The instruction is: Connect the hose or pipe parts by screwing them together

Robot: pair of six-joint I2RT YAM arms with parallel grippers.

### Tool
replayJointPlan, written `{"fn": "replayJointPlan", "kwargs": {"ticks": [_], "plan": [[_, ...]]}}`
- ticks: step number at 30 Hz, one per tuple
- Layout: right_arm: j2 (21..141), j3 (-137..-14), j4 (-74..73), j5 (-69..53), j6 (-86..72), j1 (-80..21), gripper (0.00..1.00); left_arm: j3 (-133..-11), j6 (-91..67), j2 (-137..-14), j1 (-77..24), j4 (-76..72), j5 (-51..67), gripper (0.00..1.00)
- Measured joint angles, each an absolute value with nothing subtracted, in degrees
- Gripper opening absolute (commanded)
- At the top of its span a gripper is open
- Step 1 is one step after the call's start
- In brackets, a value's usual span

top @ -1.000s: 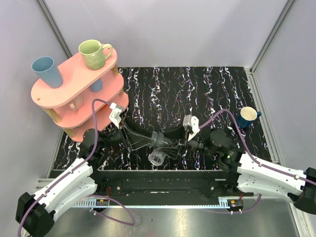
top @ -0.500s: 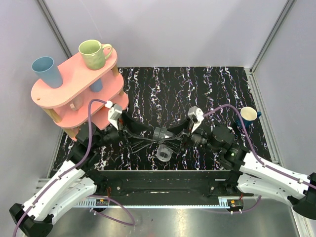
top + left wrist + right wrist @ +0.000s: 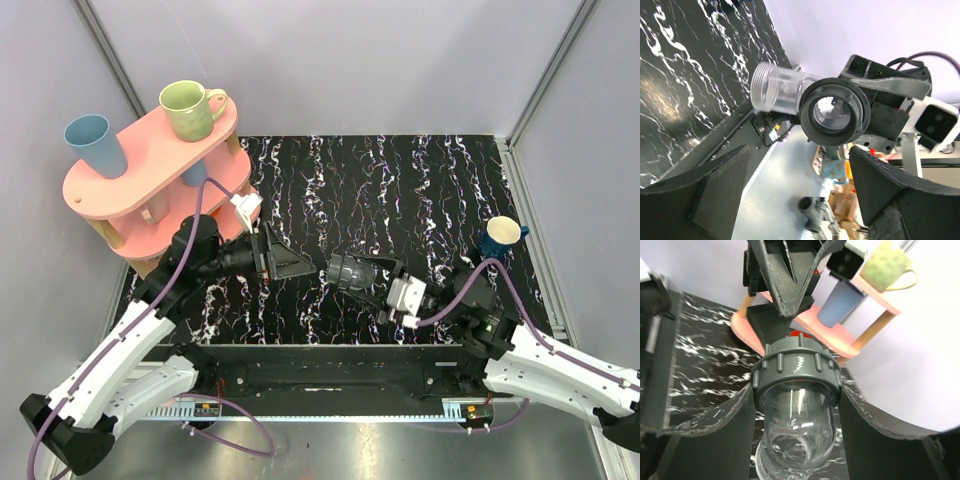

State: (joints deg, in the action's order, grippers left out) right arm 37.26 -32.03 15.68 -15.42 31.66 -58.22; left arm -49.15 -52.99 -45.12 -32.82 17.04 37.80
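Note:
The pipe parts show as one piece: a dark grey ribbed collar (image 3: 797,371) sitting on a clear elbow (image 3: 797,425). My right gripper (image 3: 796,405) is shut on the dark grey collar, one finger on each side. From above, the piece (image 3: 352,272) lies level over the front of the mat, and the right gripper (image 3: 385,287) grips it from the lower right. My left gripper (image 3: 290,263) stands open just left of it, not touching. The left wrist view looks into the collar (image 3: 835,111); the clear threaded end (image 3: 771,92) sticks out sideways, beyond the wide-apart fingers (image 3: 700,192).
A pink three-tier shelf (image 3: 130,185) at the back left carries a green mug (image 3: 190,108) and a blue cup (image 3: 95,145). A dark blue mug (image 3: 500,236) stands at the right edge of the marbled mat (image 3: 400,190). Another grey fitting (image 3: 812,212) lies beyond the table.
My left gripper now stands open, clear of the piece. The right arm swung lower and to the right, keeping the piece and turning it level.

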Motion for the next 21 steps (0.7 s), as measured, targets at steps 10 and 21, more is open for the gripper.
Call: {"fn": "replayJointPlan", "kwargs": {"ticks": [10, 21], "plan": [[38.92, -31.83, 16.62, -7.27, 59.24, -69.25, 0.0, -43.75, -67.53, -45.87, -30.35, 6.26, 46.76, 0.86], [47.29, -32.01, 20.14, -1.67, 65.56, -72.4, 0.0, -40.12, -72.84, -45.36, -30.35, 0.93, 48.93, 0.79]]}}
